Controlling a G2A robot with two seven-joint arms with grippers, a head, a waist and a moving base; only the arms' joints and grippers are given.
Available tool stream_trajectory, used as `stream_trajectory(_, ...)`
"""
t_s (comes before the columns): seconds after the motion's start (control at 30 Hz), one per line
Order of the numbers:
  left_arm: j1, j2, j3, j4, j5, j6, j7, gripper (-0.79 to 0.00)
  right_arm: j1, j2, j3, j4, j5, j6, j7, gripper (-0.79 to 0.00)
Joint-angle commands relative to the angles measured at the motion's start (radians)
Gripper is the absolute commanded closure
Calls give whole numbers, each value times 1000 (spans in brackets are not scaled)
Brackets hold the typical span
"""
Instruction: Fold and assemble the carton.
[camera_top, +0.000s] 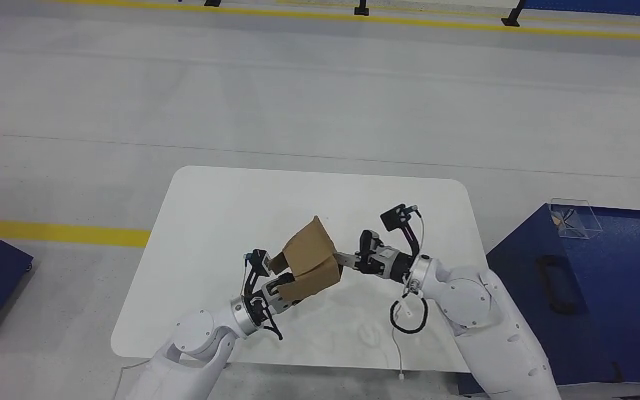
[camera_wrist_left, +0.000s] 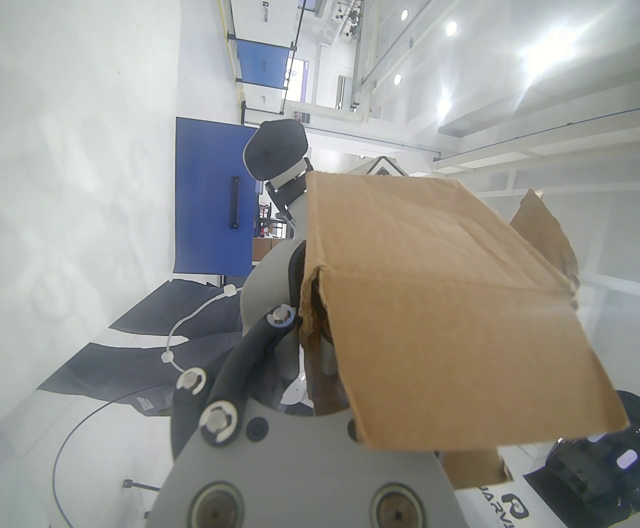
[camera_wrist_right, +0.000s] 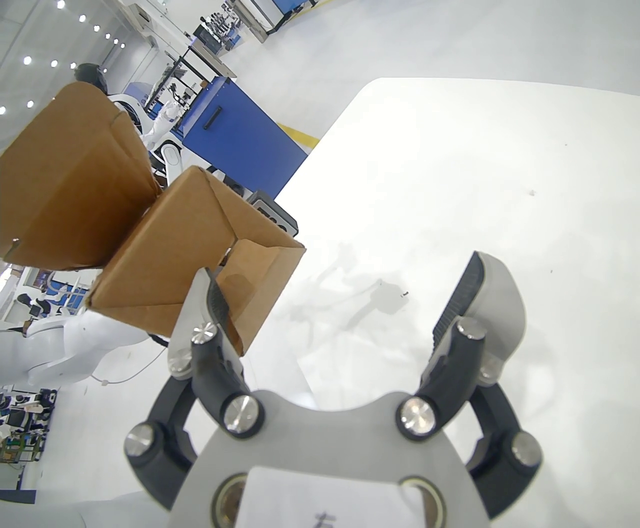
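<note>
One carton (camera_wrist_right: 150, 260), held aloft by left end effector (camera_top: 274, 284).

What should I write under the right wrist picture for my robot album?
The open right hand waits beside a partly folded brown carton held up over the white table.

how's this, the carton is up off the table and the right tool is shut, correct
Not quite. The right tool is open, its fingers spread wide in the right wrist view. The carton is indeed up off the table.
</note>
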Motion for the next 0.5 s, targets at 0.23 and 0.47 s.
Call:
stream_trajectory(0.23,0,0,0,0,0,0,0,0,13,-2,-19,18,23,0,-19,-785)
stream_trajectory(0.47,0,0,0,0,0,0,0,0,-4,4,36,22,52,6,-70,-785)
